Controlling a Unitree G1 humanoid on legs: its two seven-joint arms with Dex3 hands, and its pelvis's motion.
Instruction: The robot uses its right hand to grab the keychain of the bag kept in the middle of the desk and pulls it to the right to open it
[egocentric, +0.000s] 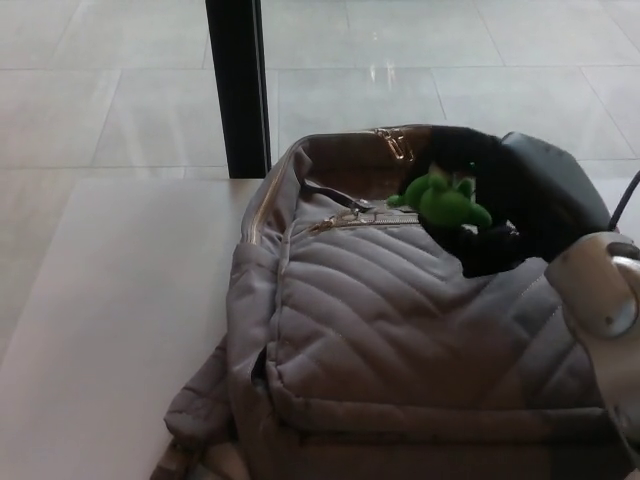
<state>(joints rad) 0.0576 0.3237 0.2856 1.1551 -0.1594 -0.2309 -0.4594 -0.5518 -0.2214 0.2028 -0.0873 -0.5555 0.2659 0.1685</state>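
Note:
A grey quilted backpack (400, 340) lies on the white desk (120, 320), filling the middle and right of the head view. Its front pocket zipper (345, 220) has gold teeth running rightward. A green toy keychain (445, 200) hangs from the zipper pull. My right hand (500, 205) is shut on the green keychain, near the bag's upper right. The gold zipper pulls (397, 145) of the main compartment sit at the bag's top. My left hand does not show.
A black vertical post (238, 85) stands behind the desk at the bag's upper left. Pale floor tiles lie beyond. The desk's left half (100, 300) is bare white surface. My right forearm (605, 320) covers the bag's right side.

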